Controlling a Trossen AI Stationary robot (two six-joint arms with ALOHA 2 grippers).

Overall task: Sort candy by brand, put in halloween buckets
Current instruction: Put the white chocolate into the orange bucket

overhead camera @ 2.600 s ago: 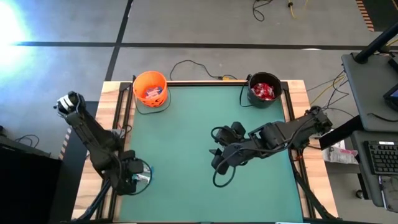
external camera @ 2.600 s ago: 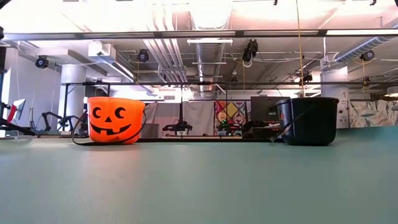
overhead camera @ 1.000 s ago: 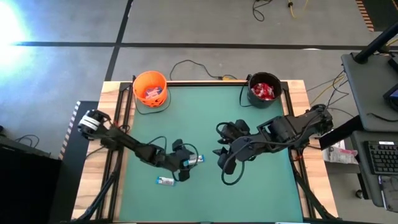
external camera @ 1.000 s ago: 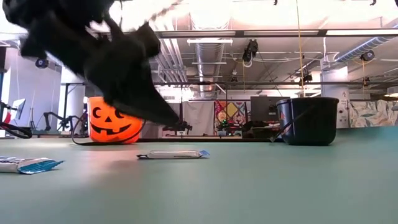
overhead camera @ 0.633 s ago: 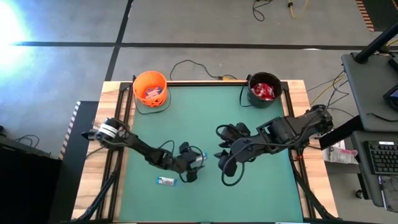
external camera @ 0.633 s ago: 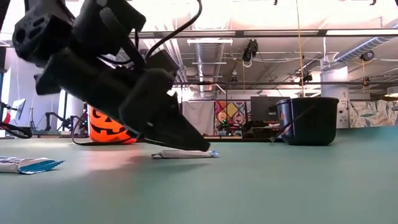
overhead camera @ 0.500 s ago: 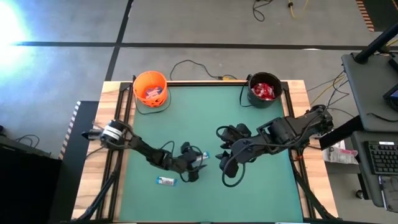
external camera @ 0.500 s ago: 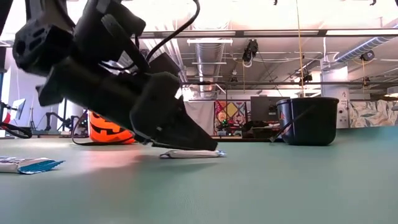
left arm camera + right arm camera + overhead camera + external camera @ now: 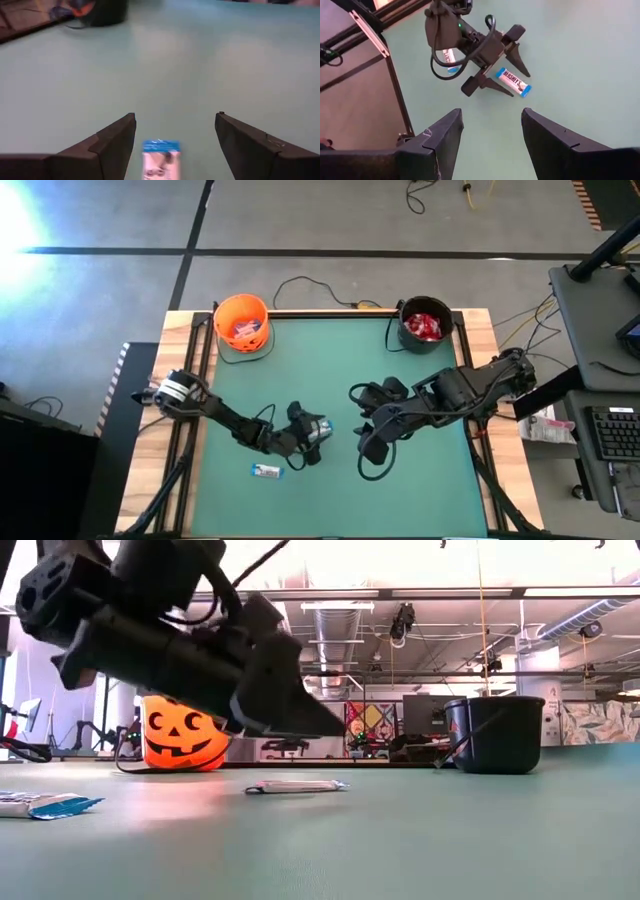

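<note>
A light blue-and-white bar (image 9: pixel 513 81) lies flat on the green table near its middle. My left gripper (image 9: pixel 175 120) is open and hovers just above it, one finger on each side, touching nothing; the low view (image 9: pixel 330 728) shows its fingertips clear of the bar (image 9: pixel 297 785). A second bar (image 9: pixel 266 471) lies nearer the front edge. My right gripper (image 9: pixel 492 112) is open and empty, raised to the right of the bar. The orange bucket (image 9: pixel 241 323) stands at the far left, the black bucket (image 9: pixel 424 326) with red packets at the far right.
Cables run behind the far edge (image 9: pixel 310 285). Wooden strips and black rails (image 9: pixel 195 380) border the green mat on the left and right. Bare mat lies between the two bars and the buckets.
My left gripper has gone toward the table's right edge, dipped until its fingers were down at the bar, then risen a little, staying open. The bar has come from the left side to near the table's middle and lies flat.
</note>
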